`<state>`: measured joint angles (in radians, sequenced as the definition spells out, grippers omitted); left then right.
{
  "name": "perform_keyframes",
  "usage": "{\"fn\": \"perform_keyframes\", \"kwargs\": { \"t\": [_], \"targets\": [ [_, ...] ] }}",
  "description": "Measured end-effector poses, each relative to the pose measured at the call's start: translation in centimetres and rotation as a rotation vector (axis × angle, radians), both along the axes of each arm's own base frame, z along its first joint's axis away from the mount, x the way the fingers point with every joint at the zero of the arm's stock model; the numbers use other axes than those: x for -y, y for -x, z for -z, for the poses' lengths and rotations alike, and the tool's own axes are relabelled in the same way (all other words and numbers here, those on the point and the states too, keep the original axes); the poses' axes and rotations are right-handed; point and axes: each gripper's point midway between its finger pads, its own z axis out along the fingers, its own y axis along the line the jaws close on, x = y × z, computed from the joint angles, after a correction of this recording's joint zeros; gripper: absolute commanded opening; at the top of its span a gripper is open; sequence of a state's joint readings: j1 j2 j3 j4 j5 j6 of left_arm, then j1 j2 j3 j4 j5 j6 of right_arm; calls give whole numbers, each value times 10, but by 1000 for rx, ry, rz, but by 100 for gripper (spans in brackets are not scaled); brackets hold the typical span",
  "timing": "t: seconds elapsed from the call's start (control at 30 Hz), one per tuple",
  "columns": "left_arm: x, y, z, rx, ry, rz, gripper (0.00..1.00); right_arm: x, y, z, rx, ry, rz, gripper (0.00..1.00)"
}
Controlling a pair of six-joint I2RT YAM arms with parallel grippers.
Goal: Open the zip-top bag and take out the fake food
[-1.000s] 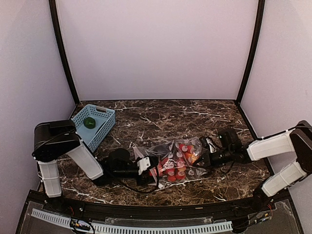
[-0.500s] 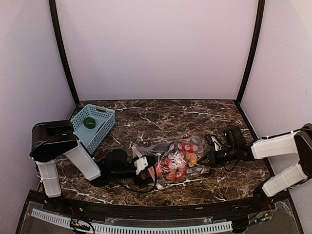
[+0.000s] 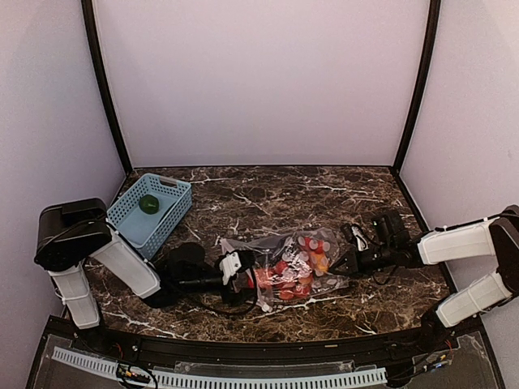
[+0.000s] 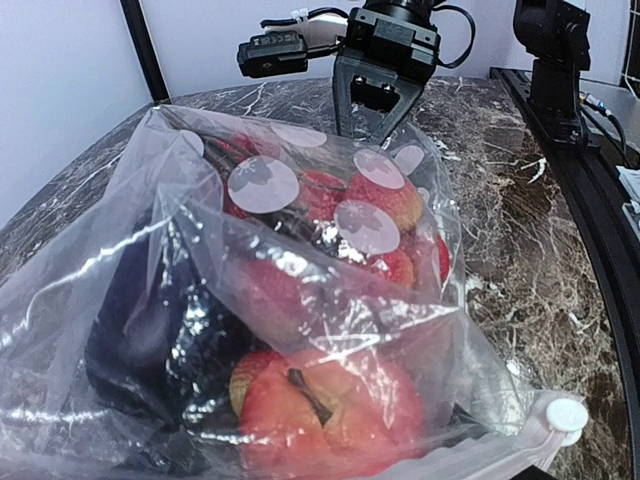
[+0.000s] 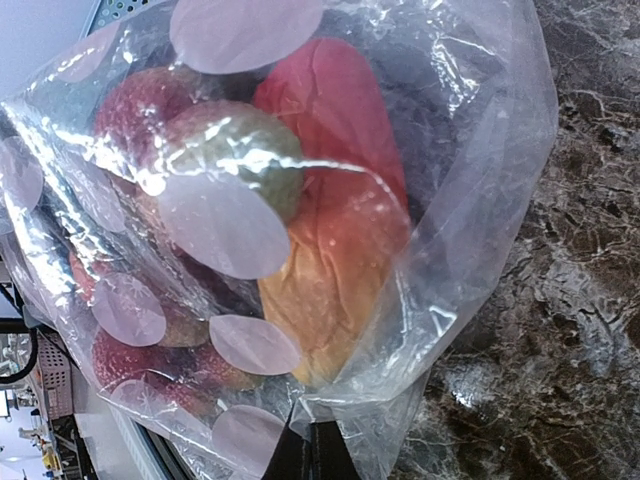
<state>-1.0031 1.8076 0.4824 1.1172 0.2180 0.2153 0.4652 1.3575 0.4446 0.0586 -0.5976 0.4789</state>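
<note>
The zip-top bag [image 3: 280, 247] lies at the table's middle, stretched between both grippers. The fake food [image 3: 296, 263] is inside it: several red pieces and small orange bits. My left gripper [image 3: 246, 277] holds the bag's left end. In the left wrist view the bag [image 4: 200, 200] covers my fingers; a red apple [image 4: 330, 410], a dark purple eggplant [image 4: 130, 330] and the zip strip's white slider [image 4: 565, 413] show. My right gripper [image 3: 339, 261] is shut on the bag's right corner. In the right wrist view my black fingers [image 5: 315, 455] pinch the plastic [image 5: 480, 150] below a red-orange piece [image 5: 335, 250].
A blue lattice basket [image 3: 166, 217] stands at the back left with a green ball [image 3: 147, 203] in it. Purple walls with black posts close in the marble table [image 3: 268, 190] on three sides.
My right gripper has moved slightly to the right with the bag's corner, but the bag stayed in about the same place. My left arm's elbow swung left; its gripper stayed on the bag.
</note>
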Motion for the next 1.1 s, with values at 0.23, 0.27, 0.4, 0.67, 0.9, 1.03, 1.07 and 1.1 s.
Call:
{"fn": "perform_keyframes", "kwargs": {
  "t": [0.23, 0.27, 0.4, 0.67, 0.9, 1.03, 1.07, 1.1],
  "targets": [
    [12, -6, 8, -26, 2, 3, 74, 1, 0, 1, -1, 1, 2, 0],
    [13, -6, 11, -33, -3, 1, 74, 1, 1, 1, -3, 1, 2, 0],
    [12, -7, 19, -51, -18, -8, 64, 1, 2, 2, -7, 3, 1, 0],
    [1, -5, 17, -67, -7, -25, 60, 2, 1, 2, -1, 2, 0, 0],
    [-10, -4, 10, -61, 11, -40, 69, 2, 1, -1, 1, -17, -8, 0],
    [-20, -1, 23, -84, -25, -50, 70, 13, -7, 1, 8, 4, 35, 0],
    [-22, -1, 25, -89, -33, -54, 69, 15, -8, 1, 10, 8, 40, 0],
    [-24, 0, 28, -95, -43, -56, 66, 16, -9, 1, 12, 12, 44, 0]
  ]
}}
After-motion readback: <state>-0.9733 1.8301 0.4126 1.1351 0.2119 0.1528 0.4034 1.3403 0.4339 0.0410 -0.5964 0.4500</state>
